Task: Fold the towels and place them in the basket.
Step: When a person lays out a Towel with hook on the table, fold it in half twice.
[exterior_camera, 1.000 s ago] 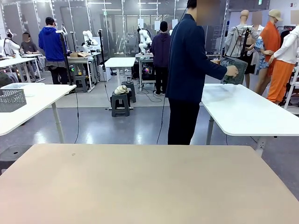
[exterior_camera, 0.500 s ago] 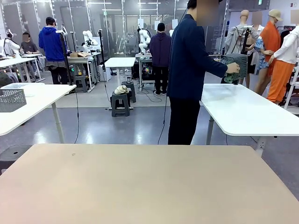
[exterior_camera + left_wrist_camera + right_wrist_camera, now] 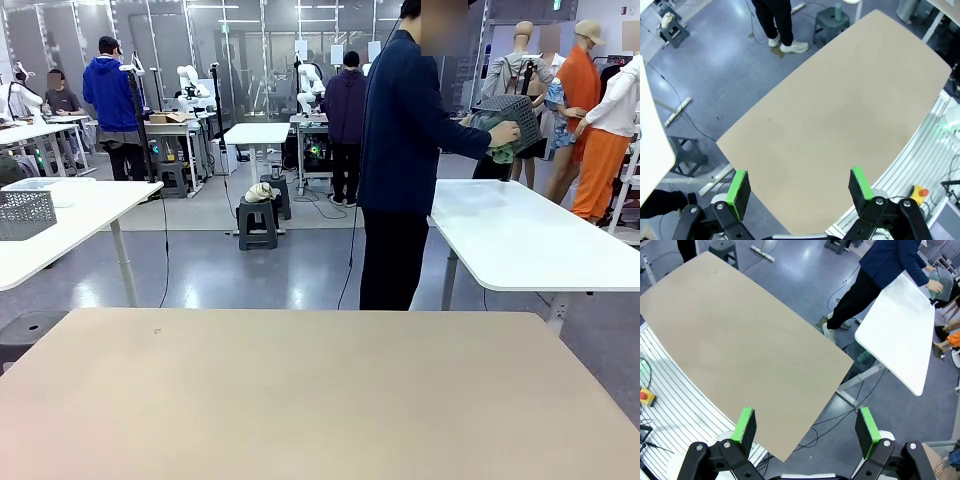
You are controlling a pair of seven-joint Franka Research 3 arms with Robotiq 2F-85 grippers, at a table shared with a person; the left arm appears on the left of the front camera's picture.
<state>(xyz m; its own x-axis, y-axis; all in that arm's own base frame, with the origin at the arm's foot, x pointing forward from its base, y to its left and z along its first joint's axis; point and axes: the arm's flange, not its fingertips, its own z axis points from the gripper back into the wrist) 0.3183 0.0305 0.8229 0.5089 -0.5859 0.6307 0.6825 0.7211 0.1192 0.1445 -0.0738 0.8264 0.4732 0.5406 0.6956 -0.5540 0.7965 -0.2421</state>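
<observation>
A beige surface (image 3: 320, 400) stretches beneath both robot arms in a busy lab hall, with a grey-blue floor (image 3: 260, 275), glass partitions and other people at work farther back. The left fingers (image 3: 737, 187) hang high above the surface, spread wide, the beige top showing between them. The right fingers (image 3: 746, 424) are spread just as wide and pinch nothing, poised over the surface's near corner.

Well beyond both pairs of fingers, past the far edge of the surface, a person (image 3: 405, 130) in a dark navy jacket stands side-on at a white table (image 3: 530, 240). One hand (image 3: 505, 135) holds the basket (image 3: 515, 110) tilted in the air above that table, with a mint-green towel (image 3: 500, 153) bunched against it just below the hand. How many towels are there cannot be told.

The front view gives the hall at eye level — a dark stool (image 3: 257, 222) in the aisle with a pale bundle on top, and a second mesh basket (image 3: 25, 213) on another table off to the left. The left wrist view looks down at a slant: dark trouser legs and white shoes (image 3: 790, 46) far ahead of the fingers, and a yellow box (image 3: 920, 192) with a red button just outside one finger. The right wrist view takes in the white table's whole top from above, with the basket small at its far end.
</observation>
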